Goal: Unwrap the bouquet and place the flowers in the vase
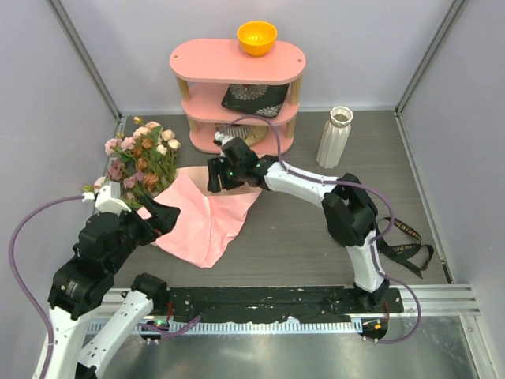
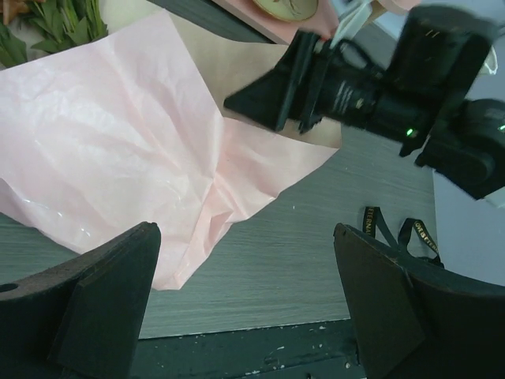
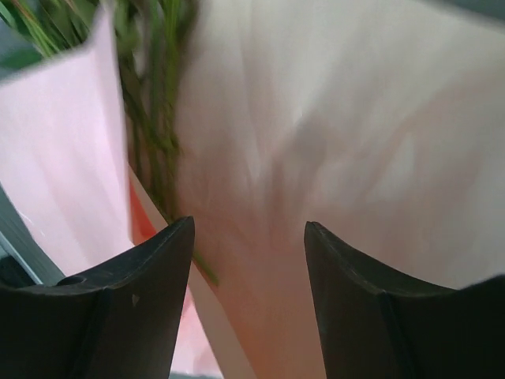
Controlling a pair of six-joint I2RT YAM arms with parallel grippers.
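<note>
Site is reading as a robot lab test cell: blank pale panels (image 1: 355, 47) on metal posts (image 1: 85, 59) are boxing in a grey tabletop (image 1: 300, 237) around the right claw (image 1: 215, 180), with a black mounting rail (image 1: 268, 298) lying in front of it.

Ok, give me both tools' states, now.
Left tool: open, empty.
Right tool: open, at the wrapping paper, nothing clamped.

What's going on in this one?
The robot is unwrapping the flowers. The pink paper lies partly folded over on the table, with the flowers at its far left corner. The right gripper, jaws apart, is at the paper's far edge by the stems; the left gripper hovers open over its near side. The ribbon lies off to the right. The vase holds no flowers.
</note>
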